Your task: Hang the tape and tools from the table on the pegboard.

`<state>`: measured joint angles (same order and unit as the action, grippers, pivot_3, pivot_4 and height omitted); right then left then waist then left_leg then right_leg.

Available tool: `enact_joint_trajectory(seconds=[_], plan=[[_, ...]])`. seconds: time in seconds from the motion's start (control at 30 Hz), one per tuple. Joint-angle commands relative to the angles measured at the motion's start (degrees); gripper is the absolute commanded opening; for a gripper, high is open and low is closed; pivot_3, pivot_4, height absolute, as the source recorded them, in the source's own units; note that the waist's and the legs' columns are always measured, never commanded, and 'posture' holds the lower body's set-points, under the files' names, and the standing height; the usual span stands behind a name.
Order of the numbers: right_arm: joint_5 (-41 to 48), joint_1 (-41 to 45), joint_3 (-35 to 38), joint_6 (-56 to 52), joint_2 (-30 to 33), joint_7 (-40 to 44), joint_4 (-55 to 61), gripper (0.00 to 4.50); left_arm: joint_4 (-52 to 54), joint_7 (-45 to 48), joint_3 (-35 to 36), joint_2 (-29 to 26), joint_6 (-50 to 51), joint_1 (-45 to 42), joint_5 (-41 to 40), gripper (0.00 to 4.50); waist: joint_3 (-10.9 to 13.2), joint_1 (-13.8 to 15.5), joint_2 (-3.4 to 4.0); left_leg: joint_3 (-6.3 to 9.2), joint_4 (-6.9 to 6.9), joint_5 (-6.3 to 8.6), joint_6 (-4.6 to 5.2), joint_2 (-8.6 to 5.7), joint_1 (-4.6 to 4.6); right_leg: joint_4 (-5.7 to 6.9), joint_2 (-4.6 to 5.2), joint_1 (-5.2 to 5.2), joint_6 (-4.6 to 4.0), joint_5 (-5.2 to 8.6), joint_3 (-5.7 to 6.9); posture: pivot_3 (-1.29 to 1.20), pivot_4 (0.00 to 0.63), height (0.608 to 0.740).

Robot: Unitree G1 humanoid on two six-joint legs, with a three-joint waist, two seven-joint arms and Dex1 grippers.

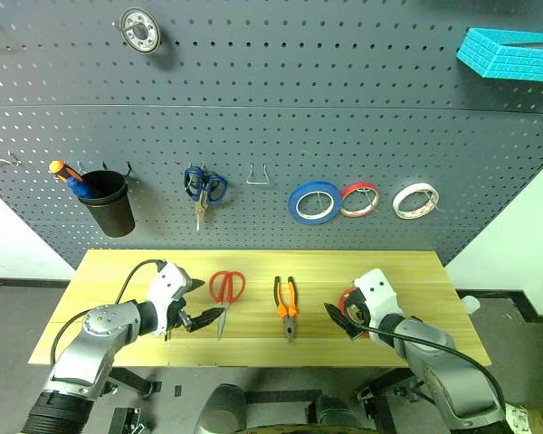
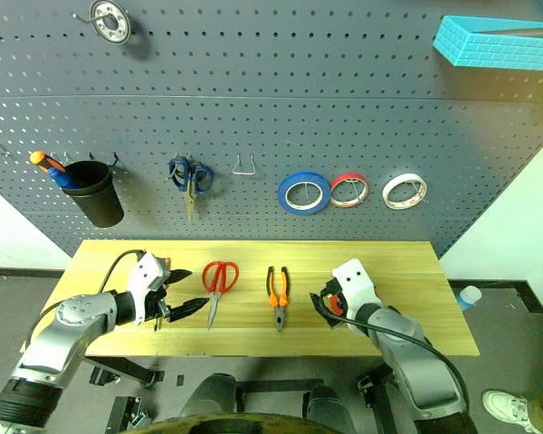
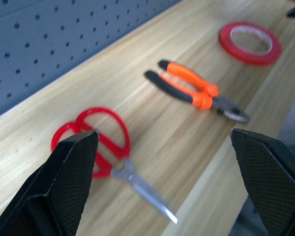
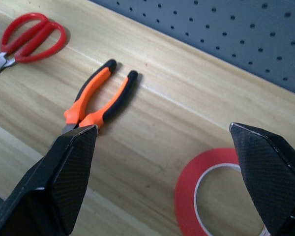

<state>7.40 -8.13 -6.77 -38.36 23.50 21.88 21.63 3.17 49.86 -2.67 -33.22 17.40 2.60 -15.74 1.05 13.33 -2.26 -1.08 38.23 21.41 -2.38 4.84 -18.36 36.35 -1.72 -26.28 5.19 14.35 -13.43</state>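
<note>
Left tool (image 1: 197,306) gapes beside red-handled scissors (image 1: 224,291); right tool (image 1: 344,318) gapes above red tape (image 4: 214,194), pliers (image 1: 287,306) between.

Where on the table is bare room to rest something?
Bare wood on the light yellow wooden table: the back strip under the grey pegboard, and both ends. Crowded: front middle, with red-handled scissors, orange-and-black pliers and red tape roll.
</note>
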Motion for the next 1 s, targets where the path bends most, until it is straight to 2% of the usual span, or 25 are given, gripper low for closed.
enact_joint_trajectory(seconds=[0.03, 0.33, 0.53, 0.8, 1.0], plan=[[-0.6, 0.8, 0.4, 1.9, -0.3, -0.4, 0.2, 4.5, 2.2, 0.0, 0.7, 0.2, -0.8, -0.9, -0.7, 4.46, 0.0, 0.0, -0.01, 0.0, 0.0, 0.0, 0.0, 0.0, 0.0, 0.0, 0.0, 0.0, 0.0, 0.0, 0.0, 0.39, 0.0, 0.703], [-1.1, 0.4, 0.1, 3.5, -0.9, -1.1, -0.7, 4.5, 3.2, 0.7, 1.0, 0.1, 0.7, -1.2, -2.3, 4.46, 0.0, 0.0, -0.02, 0.0, 0.0, 0.0, 0.0, 0.0, 0.0, 0.0, 0.0, 0.0, 0.0, 0.0, 0.0, 0.39, 0.0, 0.703], [-4.8, 2.7, 0.1, 2.9, -3.1, -6.6, -3.3, 4.5, 3.4, 0.3, -2.2, -0.2, 2.2, -3.5, 0.3, 4.46, 0.0, 0.0, -0.02, 0.01, 0.0, 0.0, 0.0, 0.0, 0.01, 0.01, 0.0, 0.0, 0.0, 0.0, 0.0, 0.4, 0.0, 0.703], [-6.5, 3.6, -1.5, -1.2, -4.8, -8.5, -3.7, 4.5, 1.7, 1.2, -4.2, 0.1, 0.0, -3.6, 2.0, 4.46, 0.0, -0.1, -0.05, 0.01, -0.01, 0.0, 0.0, 0.0, 0.0, 0.01, 0.0, -0.01, 0.0, 0.0, 0.0, 0.38, 0.0, 0.703], [-7.8, 6.4, -3.2, -1.8, -7.4, -9.6, -12.1, 4.5, 1.6, 1.5, -5.3, 0.8, -0.7, -3.3, 2.0, 4.46, -0.1, -0.1, -0.07, 0.01, 0.0, 0.0, 0.0, 0.0, 0.02, 0.03, 0.0, 0.0, -0.01, 0.0, 0.0, 0.37, 0.001, 0.703]])
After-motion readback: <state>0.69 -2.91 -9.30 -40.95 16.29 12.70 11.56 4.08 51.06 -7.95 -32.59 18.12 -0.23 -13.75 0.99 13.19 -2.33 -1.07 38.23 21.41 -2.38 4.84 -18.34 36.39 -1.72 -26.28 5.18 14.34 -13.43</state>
